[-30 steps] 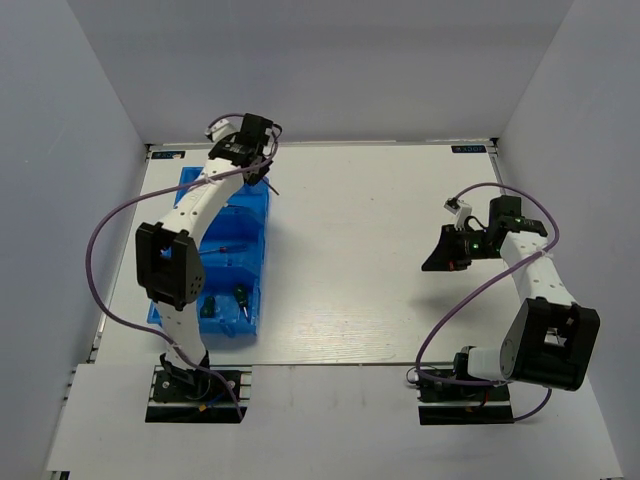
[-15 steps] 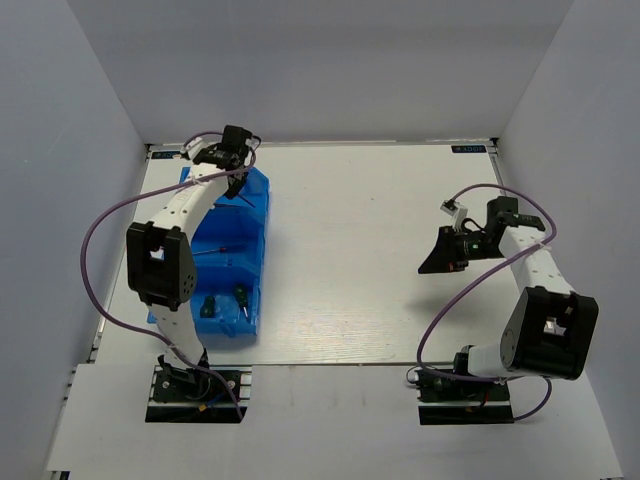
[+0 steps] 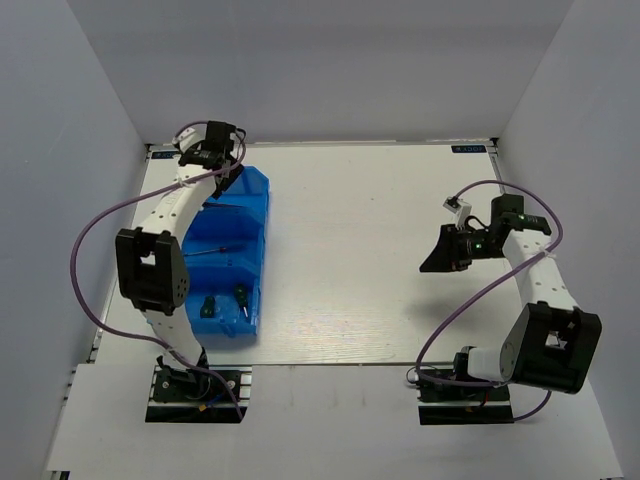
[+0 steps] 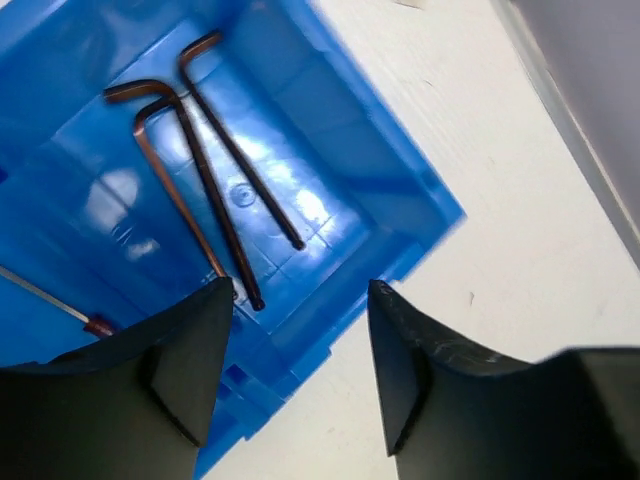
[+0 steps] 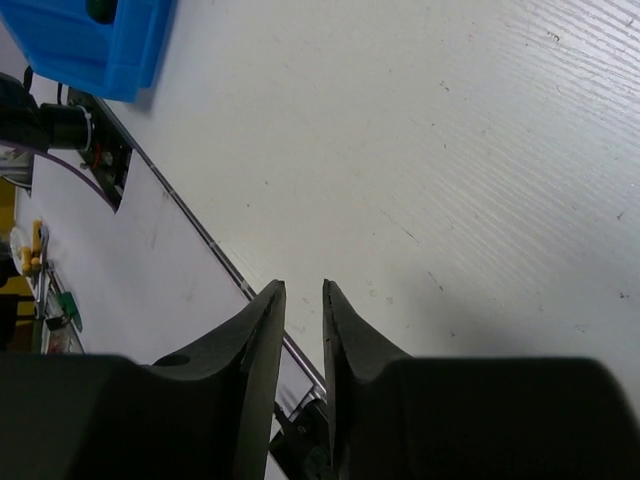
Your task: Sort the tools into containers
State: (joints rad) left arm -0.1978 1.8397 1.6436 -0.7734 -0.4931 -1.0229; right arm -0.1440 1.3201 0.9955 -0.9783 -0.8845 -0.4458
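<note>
Reads as the tail of a drop-off at the far compartment of the blue bin (image 3: 258, 235). Hovering there with the left end effector (image 4: 300, 290), spread wide and holding nothing, above the bin's far corner. Below it, flat on the compartment floor: three dark-red hex keys (image 4: 205, 185), close together and roughly parallel. In the middle compartment, at least one thin screwdriver (image 3: 214, 250); in the nearest one, two stubby green-handled screwdrivers (image 3: 241, 296), side by side but not touching.

Parked with the right end effector (image 5: 301, 290) well apart from the bin, over bare worktop (image 5: 480, 150), fingers drawn to a narrow slit with nothing between them.

Judging from the overhead view, no tool to be made out outside the bin, so probably little or nothing left to sort. Next, most likely: raise the left arm clear of the bin wall without clipping it, then check the worktop for strays hidden beneath the arms. Should one turn up, match it to its kind: hex keys far, thin drivers middle, stubby drivers near. Otherwise, back to rest.
</note>
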